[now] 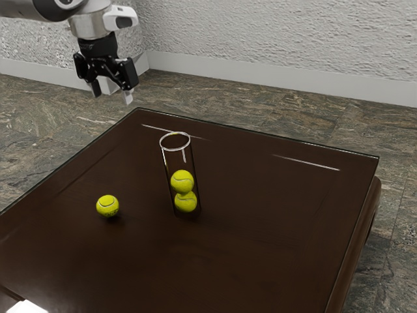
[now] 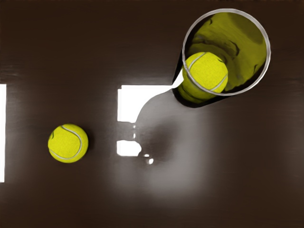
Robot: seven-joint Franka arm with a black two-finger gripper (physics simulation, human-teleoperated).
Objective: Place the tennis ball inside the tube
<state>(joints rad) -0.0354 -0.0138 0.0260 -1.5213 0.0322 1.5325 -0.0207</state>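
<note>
While the dark brown table [image 1: 260,248] is spreading out below me, my black two-finger gripper [image 1: 112,92] is hanging well above its top, toward the exterior view's left, with its fingers standing apart, released. The clear tube [image 1: 184,156] is standing upright, inward from the table's far edge as the exterior view shows it, with its round rim facing up. Inside, the upper tennis ball [image 1: 182,181] is resting on the lower tennis ball [image 1: 186,202], near the tube's bottom. The loose tennis ball [image 1: 107,206] is lying outside on the tabletop, apart from the tube, between it and the table's edge on the exterior view's left.
</note>
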